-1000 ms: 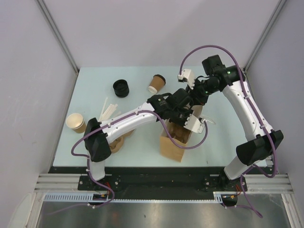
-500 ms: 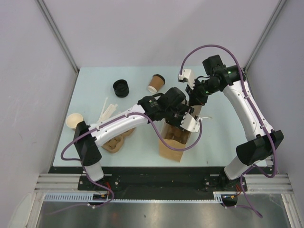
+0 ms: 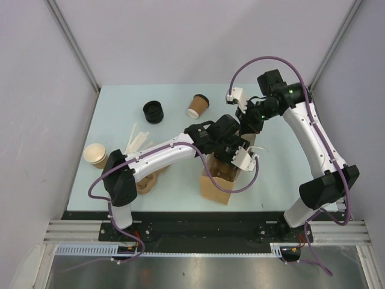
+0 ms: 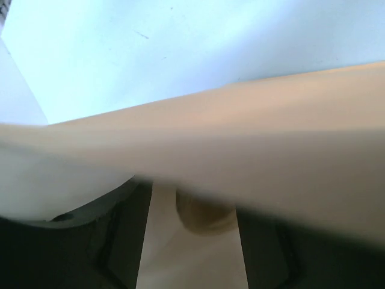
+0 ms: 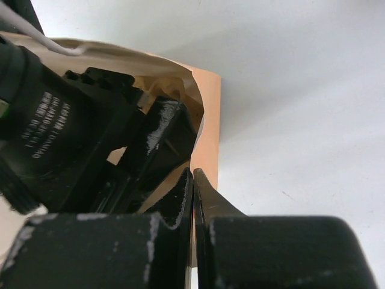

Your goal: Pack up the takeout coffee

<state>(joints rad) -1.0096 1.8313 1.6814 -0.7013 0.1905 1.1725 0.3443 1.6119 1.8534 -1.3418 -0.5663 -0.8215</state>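
The left gripper reaches down into the open mouth of a brown paper bag at the centre of the overhead view. Its wrist camera shows blurred paper, and its fingers stand a little over half open. At the far left of the pale table stands a lidless tan cup, then a scatter of pale sticks, then a stack of black lids. The takeout coffee, black lid on, lies at upper centre, outside the bag and apart from both grippers. Further right, the right gripper is pinched tight on the bag's rim.
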